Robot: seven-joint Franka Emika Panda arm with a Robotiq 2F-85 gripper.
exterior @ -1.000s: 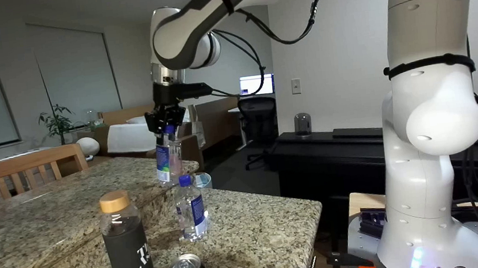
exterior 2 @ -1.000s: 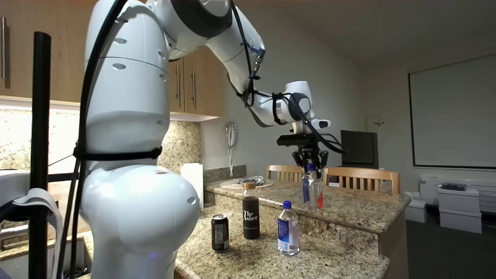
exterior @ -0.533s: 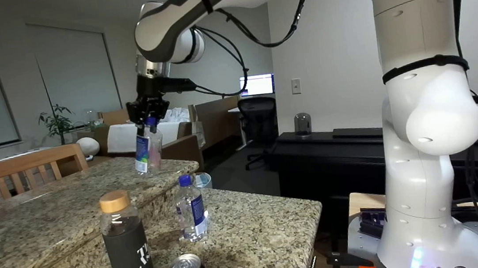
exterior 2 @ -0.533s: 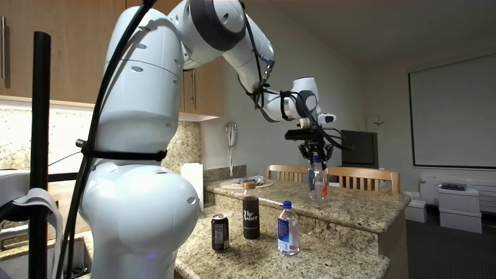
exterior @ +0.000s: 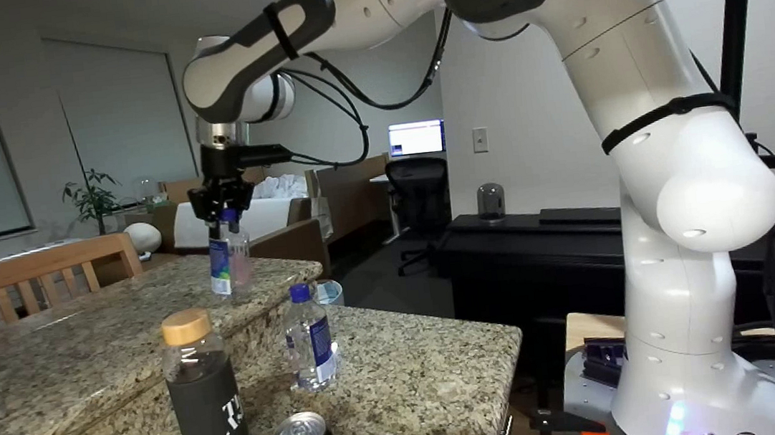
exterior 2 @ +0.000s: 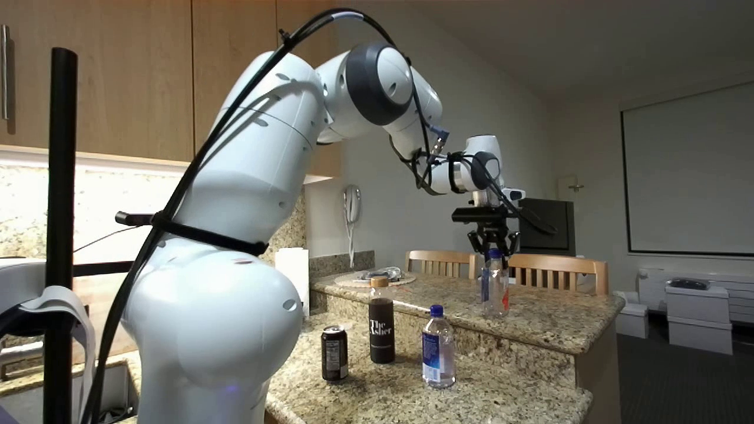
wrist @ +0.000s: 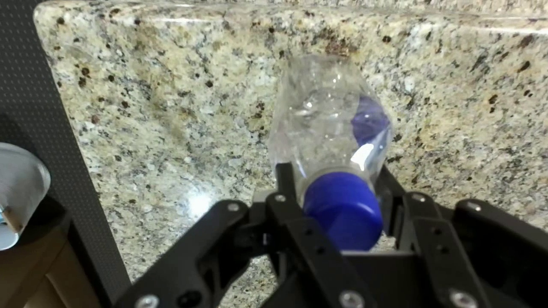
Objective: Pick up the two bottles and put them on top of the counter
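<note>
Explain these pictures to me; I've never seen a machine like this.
The machine is a white robot arm ending in a black gripper, its two-fingered claw. Two pictures come from cameras standing outside it; the close-up looks down from its wrist. The gripper is shut on the top of a blue-capped clear bottle, holding it roughly upright at the raised counter; whether its base touches, I can't tell. On the lower counter stand a matching bottle, a tan-capped black bottle and a dark can.
</note>
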